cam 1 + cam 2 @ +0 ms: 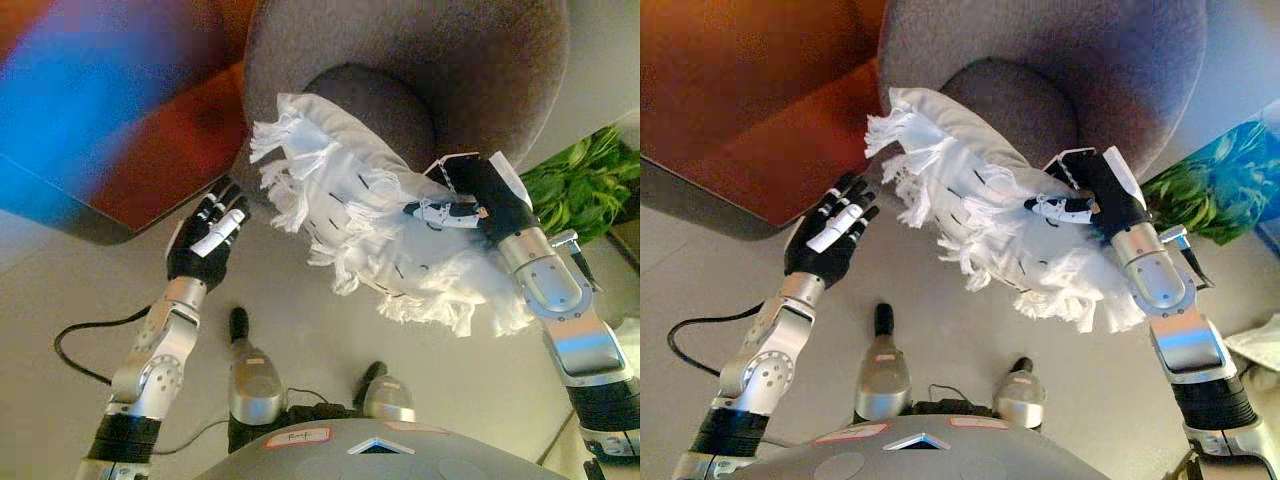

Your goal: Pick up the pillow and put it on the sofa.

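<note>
Pillow (350,200): white, fringed edges, small dark dashes, held tilted against the grey sofa (420,50).
Right robot hand (470,200): fingers clamped on pillow.
Left robot hand (208,240): fingers straight, holding nothing, just beside the pillow's fringe.

Both arms are silver-grey metal, built of rounded, shiny segments. The left arm (155,355) has a round joint housing with small dark holes and a black band at its lower end. The right arm (560,310) has a ring-shaped piece behind the wrist and a black ribbed cuff lower down. The left hand (207,240) is black with white strips along some fingers. The right hand (480,200) is black too, with white covers.
</note>
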{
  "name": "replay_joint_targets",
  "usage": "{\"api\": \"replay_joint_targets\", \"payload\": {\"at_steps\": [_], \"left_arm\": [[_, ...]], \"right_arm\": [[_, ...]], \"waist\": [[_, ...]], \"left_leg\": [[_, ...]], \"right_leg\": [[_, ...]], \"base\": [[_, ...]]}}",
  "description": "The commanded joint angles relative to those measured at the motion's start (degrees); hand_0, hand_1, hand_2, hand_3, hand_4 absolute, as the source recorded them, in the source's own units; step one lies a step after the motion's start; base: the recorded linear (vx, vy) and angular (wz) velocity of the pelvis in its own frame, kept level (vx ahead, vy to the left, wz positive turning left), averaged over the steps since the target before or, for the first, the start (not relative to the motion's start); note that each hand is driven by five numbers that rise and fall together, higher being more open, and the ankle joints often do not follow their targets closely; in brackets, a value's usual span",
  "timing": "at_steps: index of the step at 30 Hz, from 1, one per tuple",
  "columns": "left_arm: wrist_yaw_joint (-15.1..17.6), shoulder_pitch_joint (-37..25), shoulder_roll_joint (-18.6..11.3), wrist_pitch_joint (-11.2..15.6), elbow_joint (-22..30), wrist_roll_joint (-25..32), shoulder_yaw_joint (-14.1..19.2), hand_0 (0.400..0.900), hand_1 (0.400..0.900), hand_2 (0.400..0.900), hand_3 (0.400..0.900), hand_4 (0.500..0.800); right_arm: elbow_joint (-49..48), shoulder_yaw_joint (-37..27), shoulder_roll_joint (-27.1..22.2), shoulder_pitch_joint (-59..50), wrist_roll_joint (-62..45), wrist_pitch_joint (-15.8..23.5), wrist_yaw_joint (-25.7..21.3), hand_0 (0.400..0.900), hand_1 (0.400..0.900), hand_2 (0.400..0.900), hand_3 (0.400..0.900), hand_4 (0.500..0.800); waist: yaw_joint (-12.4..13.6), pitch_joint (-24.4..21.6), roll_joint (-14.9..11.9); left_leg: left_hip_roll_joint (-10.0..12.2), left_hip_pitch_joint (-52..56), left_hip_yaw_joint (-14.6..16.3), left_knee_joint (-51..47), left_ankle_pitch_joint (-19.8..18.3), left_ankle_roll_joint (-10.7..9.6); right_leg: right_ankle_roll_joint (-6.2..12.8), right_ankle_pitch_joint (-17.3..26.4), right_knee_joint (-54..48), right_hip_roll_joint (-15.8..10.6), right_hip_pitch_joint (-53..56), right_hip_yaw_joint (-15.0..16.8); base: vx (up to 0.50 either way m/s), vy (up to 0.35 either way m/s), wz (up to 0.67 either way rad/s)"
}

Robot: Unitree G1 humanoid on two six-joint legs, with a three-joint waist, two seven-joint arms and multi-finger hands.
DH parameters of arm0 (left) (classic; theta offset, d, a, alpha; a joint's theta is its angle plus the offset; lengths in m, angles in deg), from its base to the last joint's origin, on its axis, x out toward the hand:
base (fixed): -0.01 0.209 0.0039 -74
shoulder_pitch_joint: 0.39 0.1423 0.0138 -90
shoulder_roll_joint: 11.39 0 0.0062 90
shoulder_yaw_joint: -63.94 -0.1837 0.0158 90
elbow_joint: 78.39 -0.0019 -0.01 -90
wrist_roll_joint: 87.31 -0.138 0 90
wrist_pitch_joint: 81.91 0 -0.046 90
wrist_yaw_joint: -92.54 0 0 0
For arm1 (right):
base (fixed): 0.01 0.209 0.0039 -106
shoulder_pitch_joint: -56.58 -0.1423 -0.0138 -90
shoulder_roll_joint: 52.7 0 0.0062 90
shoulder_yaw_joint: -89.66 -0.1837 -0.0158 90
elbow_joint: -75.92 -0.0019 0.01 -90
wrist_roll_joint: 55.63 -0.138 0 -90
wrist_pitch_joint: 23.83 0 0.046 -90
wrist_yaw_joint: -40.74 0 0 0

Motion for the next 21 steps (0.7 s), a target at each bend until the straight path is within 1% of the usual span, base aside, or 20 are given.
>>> {"api": "replay_joint_targets", "payload": {"at_steps": [1, 2, 3, 4, 5, 6, 8, 11, 13, 15, 16, 18, 19, 20, 21], "left_arm": [[-1.1, -0.42, -0.23, 2.25, 6.37, -1.87, 2.94, 0.9, 0.9, 0.9, 0.9, 0.8], [-0.67, 0.28, -0.74, 1.58, 6.71, -2.26, 4.08, 0.9, 0.9, 0.9, 0.9, 0.8], [-0.95, 0.85, -1.03, 0.97, 6.99, -2.43, 4.9, 0.9, 0.9, 0.9, 0.9, 0.8], [-1.8, 1.78, -1.74, -0.11, 7.41, -2.83, 6.11, 0.9, 0.9, 0.9, 0.9, 0.8], [-2.57, 2.35, -2.31, -0.53, 7.65, -3.17, 6.7, 0.9, 0.9, 0.9, 0.9, 0.8], [-4.02, 3.25, -3.39, -1.15, 8.19, -3.64, 7.64, 0.9, 0.9, 0.9, 0.9, 0.8], [-5.52, 4.35, -4.85, -2.02, 8.95, -3.39, 8.69, 0.9, 0.9, 0.9, 0.9, 0.8], [-8.01, 5.6, -6.72, -2.33, 9.66, -3.01, 10.11, 0.9, 0.9, 0.9, 0.9, 0.8], [-9.6, 6.06, -7.94, -2.3, 10.1, -3.22, 10.73, 0.9, 0.9, 0.9, 0.9, 0.8], [-11.1, 6.28, -9.16, -2.48, 10.11, -3.35, 11.08, 0.9, 0.9, 0.9, 0.9, 0.8], [-11.6, 6.22, -9.99, -2.71, 9.94, -3.34, 11.17, 0.9, 0.9, 0.9, 0.9, 0.8], [-12.96, 5.47, -12.16, -3.5, 9.78, -3.36, 11.39, 0.9, 0.9, 0.9, 0.9, 0.8], [-13.44, 5.14, -12.56, -3.57, 9.5, -3.53, 11.44, 0.9, 0.9, 0.9, 0.9, 0.8], [-14.15, 4.74, -13.4, -3.66, 9.39, -4.1, 11.3, 0.9, 0.9, 0.9, 0.9, 0.8], [-14.78, 4.58, -14.32, -3.74, 9.25, -4.07, 11.32, 0.9, 0.9, 0.9, 0.9, 0.8]], "right_arm": [[-3.66, -8.89, -5.86, -6.91, -5.91, 5.14, 0.04, 0.4, 0.4, 0.4, 0.4, 0.5], [-1.69, -8.85, -6.71, -7.63, -5.98, 4.14, 0.75, 0.4, 0.4, 0.4, 0.4, 0.5], [-0.33, -8.81, -7.38, -8.15, -6.21, 3.83, 1.03, 0.4, 0.4, 0.4, 0.4, 0.5], [2.3, -8.41, -8.78, -9.25, -6.92, 3.27, 1.29, 0.4, 0.4, 0.4, 0.4, 0.5], [4.0, -8.02, -9.72, -10.16, -7.8, 2.56, 1.58, 0.4, 0.4, 0.4, 0.4, 0.5], [7.67, -7.1, -11.16, -11.84, -9.3, 2.29, 1.11, 0.4, 0.4, 0.4, 0.4, 0.5], [14.01, -4.35, -12.8, -15.65, -10.62, 3.15, 0.71, 0.4, 0.4, 0.4, 0.4, 0.5], [22.76, -0.96, -15.0, -20.37, -11.67, 4.8, -0.48, 0.4, 0.4, 0.4, 0.4, 0.5], [27.95, 0.32, -16.16, -23.32, -11.86, 4.68, -0.81, 0.4, 0.4, 0.4, 0.4, 0.5], [34.53, 2.29, -18.39, -26.38, -12.46, 4.52, -2.28, 0.4, 0.4, 0.4, 0.4, 0.5], [38.34, 3.31, -19.66, -28.52, -13.38, 3.91, -3.21, 0.4, 0.4, 0.4, 0.4, 0.5], [47.97, 6.2, -22.28, -34.63, -14.1, 1.03, -5.86, 0.4, 0.4, 0.4, 0.4, 0.5], [51.24, 7.74, -22.81, -37.14, -13.97, -0.24, -6.29, 0.4, 0.4, 0.4, 0.4, 0.5], [56.43, 9.98, -23.87, -40.66, -13.34, -3.0, -8.5, 0.4, 0.4, 0.4, 0.4, 0.5], [60.77, 12.21, -24.3, -44.05, -14.83, -6.11, -9.2, 0.9, 0.9, 0.9, 0.9, 0.8]], "waist": [[2.26, -6.75, 0.83], [3.22, -6.8, 0.22], [3.7, -6.77, -0.16], [4.8, -6.69, -0.83], [5.49, -6.62, -1.23], [6.85, -6.41, -1.86], [8.53, -6.06, -2.64], [10.82, -5.45, -3.55], [12.21, -5.12, -4.06], [13.6, -4.8, -4.43], [14.38, -4.92, -4.43], [16.6, -4.39, -4.7], [17.03, -4.2, -4.7], [18.18, -3.89, -4.9], [19.04, -3.62, -4.97]], "left_leg": [[0.34, 8.03, 2.32, -1.4, -5.99, 3.03], [0.27, 7.99, 1.84, -1.4, -6.05, 2.86], [0.24, 7.92, 1.54, -1.4, -6.06, 2.75], [0.21, 7.71, 0.98, -1.39, -6.05, 2.58], [0.19, 7.52, 0.58, -1.36, -6.05, 2.51], [0.21, 7.17, -0.15, -1.29, -6.01, 2.37], [0.27, 6.79, -1.16, -1.28, -5.96, 2.23], [0.3, 6.17, -2.54, -1.3, -5.73, 2.08], [0.21, 5.81, -3.36, -1.29, -5.66, 2.04], [0.15, 5.52, -4.28, -1.3, -5.64, 1.93], [0.68, 5.88, -5.27, -1.47, -6.57, 1.42], [0.77, 5.45, -6.55, -1.38, -6.63, 1.22], [0.76, 5.31, -6.89, -1.34, -6.65, 1.19], [0.73, 5.0, -7.76, -1.26, -6.72, 1.12], [0.75, 4.76, -8.4, -1.17, -6.71, 1.08]], "right_leg": [[0.53, 7.16, 2.74, -2.85, -3.68, 0.36], [0.53, 7.29, 2.76, -2.9, -3.35, -0.22], [0.55, 7.38, 2.72, -2.94, -3.12, -0.57], [0.55, 7.5, 2.63, -2.94, -2.73, -1.21], [0.55, 7.5, 2.55, -2.9, -2.49, -1.61], [0.52, 7.5, 2.46, -2.87, -2.18, -2.32], [0.37, 7.19, 2.36, -2.64, -1.68, -3.4], [0.35, 7.03, 2.42, -2.48, -1.01, -4.88], [0.41, 7.01, 2.34, -2.35, -0.46, -5.83], [0.53, 7.13, 2.18, -2.34, 0.0, -6.75], [0.85, 6.33, 1.88, -1.58, 0.57, -6.19], [0.85, 6.19, 1.73, -1.21, 0.86, -6.88], [0.85, 6.21, 1.65, -1.19, 0.91, -7.15], [0.85, 6.24, 1.44, -1.17, 0.86, -7.5], [0.85, 6.07, 1.16, -1.06, 0.9, -7.61]], "base": [[0.12, -0.071, 0.27], [0.13, -0.086, 0.26], [0.15, -0.112, 0.28], [0.12, -0.111, 0.22], [0.14, -0.149, 0.25], [0.12, -0.135, 0.21], [0.13, -0.13, 0.21], [0.12, -0.111, 0.19], [0.12, -0.122, 0.19], [0.16, -0.134, 0.2], [0.19, -0.178, 0.2], [0.15, -0.198, 0.17], [0.1, -0.179, 0.12], [0.09, -0.157, 0.09], [0.08, -0.165, 0.04]]}}
